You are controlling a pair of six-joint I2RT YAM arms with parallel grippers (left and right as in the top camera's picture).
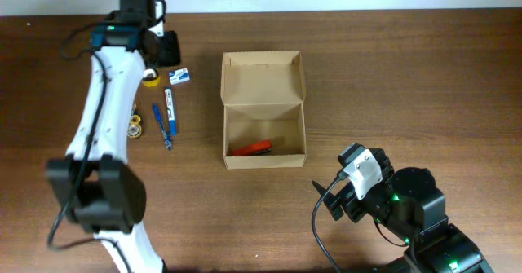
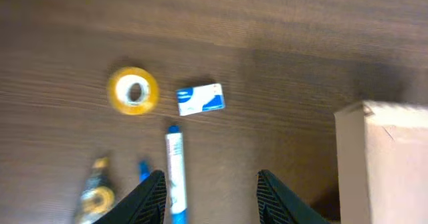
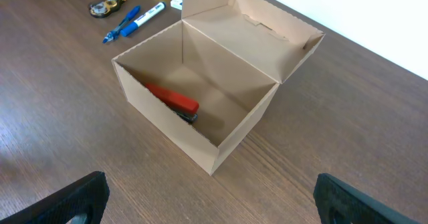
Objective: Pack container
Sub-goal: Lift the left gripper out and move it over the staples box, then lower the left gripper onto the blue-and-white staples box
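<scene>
Fingers (image 2: 150, 198) of the left gripper (image 2: 212, 200) stand partly apart with nothing clamped between them, and the right gripper (image 3: 210, 190) has its fingers (image 3: 80, 197) spread wide at the two lower corners of its wrist view, also holding nothing. Between the two arms, near the middle of the table (image 1: 408, 69), sits the container (image 3: 167, 130), a plain brown cardboard box with its flap lid thrown open and leaning back from the far edge. Inside, against the wall nearest the right arm, lies one red item with a dark underside (image 3: 172, 100); the rest of the box floor is bare cardboard. The right gripper hangs off the box's near right corner, apart from it and facing it. On the other side of the box, well clear of its wall, a small blue-and-white packet (image 2: 200, 99) lies flat, with a yellow tape roll (image 2: 134, 90) just beside it. Nearer the arm's base from those two lies a white marker with a blue cap (image 2: 175, 170), its length running between the left fingers in the wrist view, though whether they touch it cannot be told. A blue pen (image 1: 161, 126) lies close alongside the marker, and a small yellow-cored tape dispenser (image 1: 134, 128) sits just past the pen, close against the white left arm (image 1: 102, 102). The left gripper hovers over this cluster, near the tape roll and packet.
</scene>
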